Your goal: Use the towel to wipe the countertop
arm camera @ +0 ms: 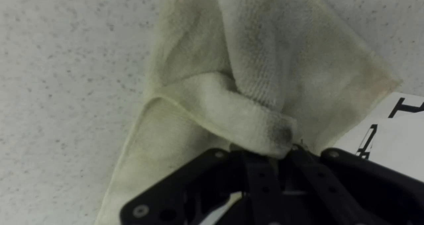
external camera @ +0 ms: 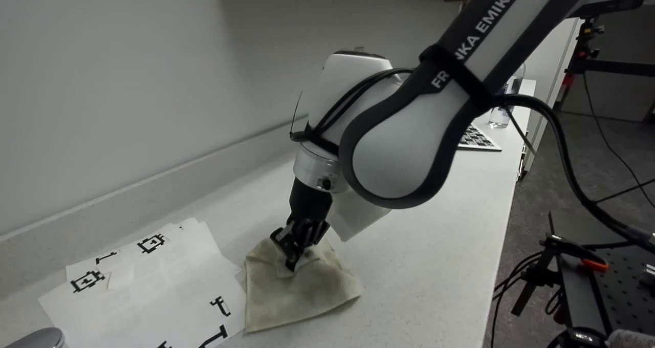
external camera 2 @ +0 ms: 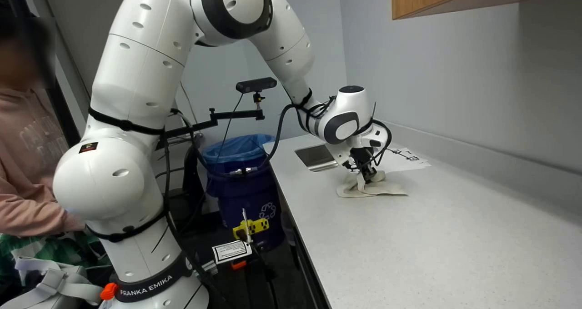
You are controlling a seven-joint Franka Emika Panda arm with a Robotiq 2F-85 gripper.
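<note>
Towel [external camera: 307, 297] in gripper [arm camera: 278, 155], pinched by a bunched fold. Lies spread on countertop [external camera: 430, 276], presumably for wiping contact.

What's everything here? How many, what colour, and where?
Towel: one, greenish beige, on countertop.
Countertop: one, speckled white, under towel.
Papers: several, white with black marks, beside towel.
Flat object: one, grey, near countertop's edge.
Patterned board: one, black and white, on countertop.
Bottle: one, clear, on countertop.
Cabinet: one, brown, above countertop.
Bin: one, blue, beside countertop.
Cameras: one per exterior view, dark, on stands.
Cables: several, black, around robot arm.
Person: one, in pink, beside robot arm.
Robot arm: one, white and black, over countertop.
Jaws: one pair, black, closed on towel.
</note>
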